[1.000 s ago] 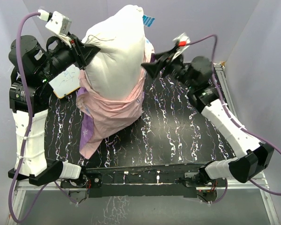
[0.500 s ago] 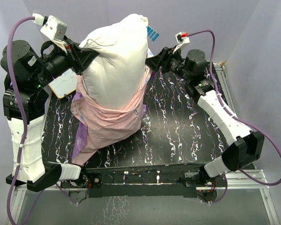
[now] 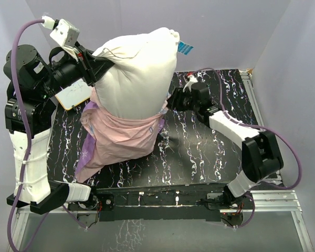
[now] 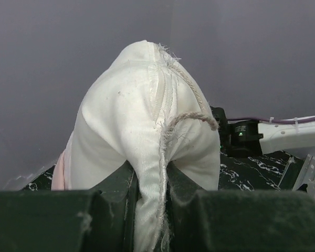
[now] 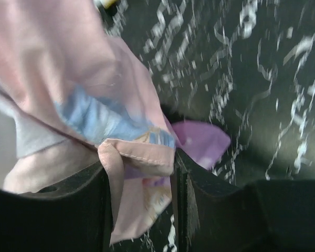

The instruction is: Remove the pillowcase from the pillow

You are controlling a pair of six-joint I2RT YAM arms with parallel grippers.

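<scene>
The white pillow [image 3: 136,68] hangs lifted above the table, its blue tag [image 3: 185,48] at the top right. My left gripper [image 3: 97,62] is shut on its upper left corner; the wrist view shows the seam of the pillow [image 4: 136,115] pinched in my left gripper [image 4: 149,194]. The pillowcase [image 3: 121,136], pale pink side out, is bunched around the pillow's lower half and trails onto the table. My right gripper [image 3: 169,102] is low at its right edge. In the right wrist view my right gripper [image 5: 142,178] is open around the hem of the pillowcase [image 5: 68,68].
A small framed whiteboard [image 3: 76,94] lies on the black marbled table [image 3: 210,152] at the back left, under my left arm. Grey walls close in the back and both sides. A metal rail [image 3: 252,100] runs along the table's right edge.
My right arm has dropped from beside the pillow's top down to the pillowcase's right hem. The pillow has tilted right; the left gripper keeps its hold.
</scene>
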